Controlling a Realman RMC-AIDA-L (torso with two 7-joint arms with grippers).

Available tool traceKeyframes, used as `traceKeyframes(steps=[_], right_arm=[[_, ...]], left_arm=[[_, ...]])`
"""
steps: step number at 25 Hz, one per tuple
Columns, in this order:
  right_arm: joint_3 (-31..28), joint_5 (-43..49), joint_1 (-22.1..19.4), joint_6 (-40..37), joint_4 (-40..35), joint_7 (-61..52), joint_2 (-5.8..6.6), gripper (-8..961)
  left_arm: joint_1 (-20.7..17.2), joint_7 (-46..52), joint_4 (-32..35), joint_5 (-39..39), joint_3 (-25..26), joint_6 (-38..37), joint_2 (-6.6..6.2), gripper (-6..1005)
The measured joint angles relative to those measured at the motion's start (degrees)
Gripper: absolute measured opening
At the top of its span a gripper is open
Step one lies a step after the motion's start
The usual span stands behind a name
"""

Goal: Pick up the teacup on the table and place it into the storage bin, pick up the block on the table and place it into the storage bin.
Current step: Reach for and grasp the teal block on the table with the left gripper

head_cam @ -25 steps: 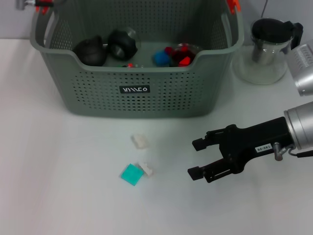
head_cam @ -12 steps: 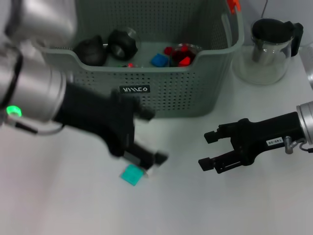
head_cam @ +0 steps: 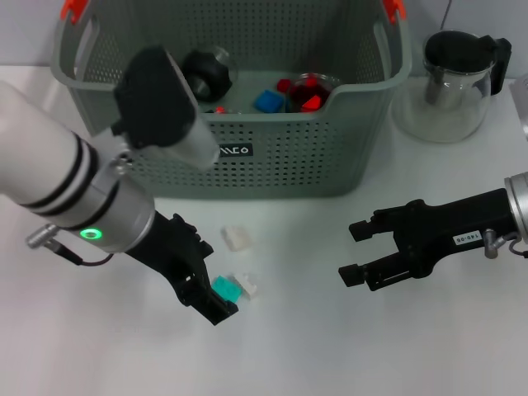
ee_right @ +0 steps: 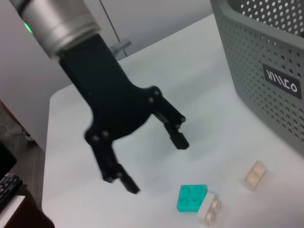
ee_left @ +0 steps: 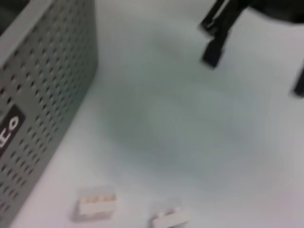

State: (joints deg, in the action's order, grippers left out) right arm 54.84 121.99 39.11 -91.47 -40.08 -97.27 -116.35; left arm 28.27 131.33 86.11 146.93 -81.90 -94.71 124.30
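Well, the white table (head_cam: 74, 346) carries everything here; at twelve o'clock in the head view stands the storage bin (head_cam: 280, 157), a big grey-green perforated basket with orange clips on its handles and a small black label on its near wall; inside it lie dark rounded items toward eleven o'clock and a jumble of blue and red pieces toward one o'clock, and I cannot say for sure which of these is the teacup; off at two o'clock, just beside the bin, sits a glass teapot (head_cam: 452, 82) with a black lid; the left arm sweeps in from nine o'clock, and its left gripper (head_cam: 205, 285) is down low at about seven o'clock from the bin, fingers spread wide, with the teal block (head_cam: 223, 288) just beside them but not pinched, as the right wrist view also shows with the block lying clear of the fingertips; the right gripper (head_cam: 352, 252) comes in from three o'clock, hovering over bare table well apart from the blocks, its two black fingers likewise spread with nothing between them; touching the teal block on its three o'clock side is a small white brick (head_cam: 247, 285); a second pale brick (head_cam: 236, 238) lies apart, between the teal block and the bin's near wall.
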Motion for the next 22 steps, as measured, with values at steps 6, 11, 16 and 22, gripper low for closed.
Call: traceKeyframes(steps=[6, 11, 16, 22], right_arm=[[0.0, 0.0, 0.0, 0.2, 0.0, -0.3, -0.01, 928], [0.0, 0.0, 0.0, 0.2, 0.0, -0.3, 0.20, 928], [0.0, 0.0, 0.0, 0.2, 0.0, -0.4, 0.41, 928], [0.3, 0.0, 0.1, 0.2, 0.0, -0.3, 0.58, 928]], left_arm=[[3.2, 9.6, -5.9, 5.7, -4.4, 4.6, 0.03, 949], [5.0, 18.7, -6.9, 7.3, -7.2, 5.2, 0.08, 946], [6.0, 27.9, -7.8, 9.6, -12.1, 6.0, 0.15, 945], [7.3, 34.3, -8.3, 11.5, -15.6, 5.9, 0.22, 945]])
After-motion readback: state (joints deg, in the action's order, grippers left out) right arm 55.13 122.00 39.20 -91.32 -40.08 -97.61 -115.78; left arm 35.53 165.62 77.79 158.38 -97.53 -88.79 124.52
